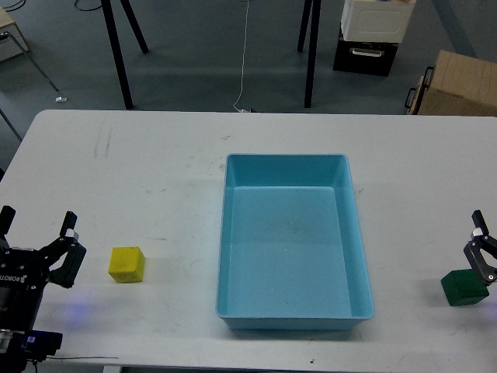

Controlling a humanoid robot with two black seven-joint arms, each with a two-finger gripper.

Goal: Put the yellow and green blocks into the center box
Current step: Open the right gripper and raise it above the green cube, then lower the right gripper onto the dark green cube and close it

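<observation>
A yellow block [126, 264] sits on the white table left of the blue box [293, 311], which stands open and empty at the centre. A green block [463, 287] sits at the table's right edge. My left gripper [37, 237] is open, low at the left edge, a short way left of the yellow block and apart from it. My right gripper [486, 247] is at the right edge, just above and behind the green block, partly cut off by the frame; its fingers look spread and hold nothing.
The white table [155, 179] fills the view. Behind its far edge are black stand legs [116, 54], a wooden cabinet [458, 85] and a black-and-white case [373, 35] on the floor.
</observation>
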